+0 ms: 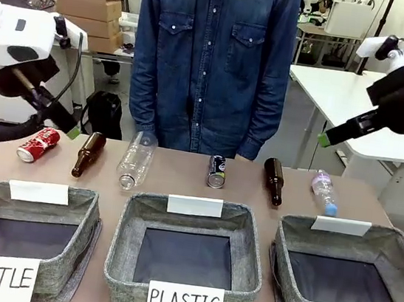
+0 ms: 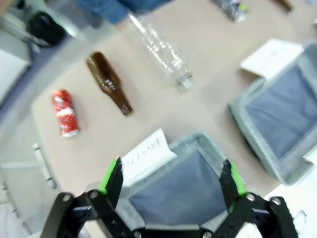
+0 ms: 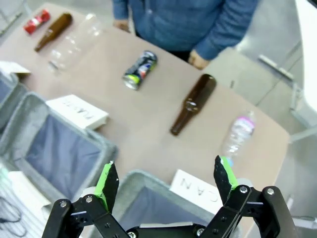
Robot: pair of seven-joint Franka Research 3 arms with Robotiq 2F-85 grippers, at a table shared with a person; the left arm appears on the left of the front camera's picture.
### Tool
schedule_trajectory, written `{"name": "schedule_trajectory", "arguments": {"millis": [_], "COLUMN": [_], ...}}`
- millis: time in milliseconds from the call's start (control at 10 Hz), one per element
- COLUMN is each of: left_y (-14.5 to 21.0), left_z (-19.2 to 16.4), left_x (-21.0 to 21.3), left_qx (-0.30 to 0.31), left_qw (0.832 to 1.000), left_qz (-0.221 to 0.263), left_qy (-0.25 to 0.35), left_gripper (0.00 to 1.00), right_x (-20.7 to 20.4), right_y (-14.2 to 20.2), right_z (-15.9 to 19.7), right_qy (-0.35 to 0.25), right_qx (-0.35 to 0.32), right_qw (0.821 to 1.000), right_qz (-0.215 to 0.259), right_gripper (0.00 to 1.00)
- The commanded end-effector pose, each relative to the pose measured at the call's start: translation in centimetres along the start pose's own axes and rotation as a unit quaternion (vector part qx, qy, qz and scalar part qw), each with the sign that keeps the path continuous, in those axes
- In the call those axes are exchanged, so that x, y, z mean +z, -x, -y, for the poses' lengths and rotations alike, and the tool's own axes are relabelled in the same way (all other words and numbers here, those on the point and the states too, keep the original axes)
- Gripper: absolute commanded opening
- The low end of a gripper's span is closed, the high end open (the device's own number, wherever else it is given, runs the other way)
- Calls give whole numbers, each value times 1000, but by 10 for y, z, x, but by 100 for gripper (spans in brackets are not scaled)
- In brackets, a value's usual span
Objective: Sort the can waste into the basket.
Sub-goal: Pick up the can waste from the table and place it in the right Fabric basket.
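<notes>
Red can [image 1: 38,144] lies on its side at the far L of the tabletop [image 1: 175,185], just beside a brown bottle [image 1: 88,154]. Black can [image 1: 217,172] lies near the middle, in front of the person [image 1: 212,63]. CAN basket [image 1: 399,240] sits at the R end of the near row, well apart from both cans. L claw [image 2: 172,168] is wide open, up over the BOTTLE basket [image 1: 80,202], holding nothing. R claw [image 3: 166,169] is wide open too, up over the CAN basket.
</notes>
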State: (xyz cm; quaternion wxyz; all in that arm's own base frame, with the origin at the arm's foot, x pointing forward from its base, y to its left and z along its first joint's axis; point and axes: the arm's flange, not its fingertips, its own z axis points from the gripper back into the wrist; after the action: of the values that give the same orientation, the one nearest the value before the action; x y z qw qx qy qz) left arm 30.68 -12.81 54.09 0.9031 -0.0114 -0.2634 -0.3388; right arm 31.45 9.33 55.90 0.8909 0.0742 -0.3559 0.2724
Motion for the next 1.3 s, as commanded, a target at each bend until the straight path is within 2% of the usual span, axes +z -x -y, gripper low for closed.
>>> {"name": "schedule_trajectory", "arguments": {"millis": [0, 100, 200, 300, 400, 500, 600, 700, 800, 900, 1000, 1200], "left_y": [7, 22, 42, 67, 87, 101, 108, 107, 101, 90, 119, 119], "left_z": [-23, -54, -85, -116, -138, -153, -156, -157, -155, -151, -169, -169], "left_x": [3, -10, -27, -46, -57, -59, -55, -46, -41, -39, -43, -43], "left_qx": [-6, 66, 141, 250, 324, 369, 380, 370, 381, 421, 272, 272], "left_qw": [979, 943, 879, 793, 736, 688, 668, 653, 640, 689, 763, 763], "left_qz": [-91, -84, -46, 36, 116, 207, 263, 333, 366, 301, 215, 215], "left_qy": [181, 316, 454, 555, 583, 590, 584, 570, 557, 507, 545, 545], "left_gripper": [100, 100, 100, 100, 100, 100, 100, 100, 100, 100, 100, 100], "right_x": [20, 30, 33, 29, 24, 13, -6, -31, -44, -45, -34, -34], "right_y": [-4, 4, 17, 35, 52, 66, 75, 76, 72, 63, 101, 101], "right_z": [11, 30, 54, 86, 112, 130, 142, 141, 140, 131, 150, 150], "right_qy": [-171, -316, -337, -344, -369, -379, -382, -396, -400, -343, -397, -397], "right_qx": [-119, -207, -319, -413, -464, -502, -510, -502, -495, -462, -497, -497], "right_qw": [978, 925, 884, 841, 804, 776, 770, 767, 769, 818, 769, 769], "right_qz": [-7, -35, -47, -62, -47, -41, -33, -57, -56, 0, -58, -58], "right_gripper": [100, 100, 100, 100, 100, 100, 100, 100, 100, 100, 100, 100]}}
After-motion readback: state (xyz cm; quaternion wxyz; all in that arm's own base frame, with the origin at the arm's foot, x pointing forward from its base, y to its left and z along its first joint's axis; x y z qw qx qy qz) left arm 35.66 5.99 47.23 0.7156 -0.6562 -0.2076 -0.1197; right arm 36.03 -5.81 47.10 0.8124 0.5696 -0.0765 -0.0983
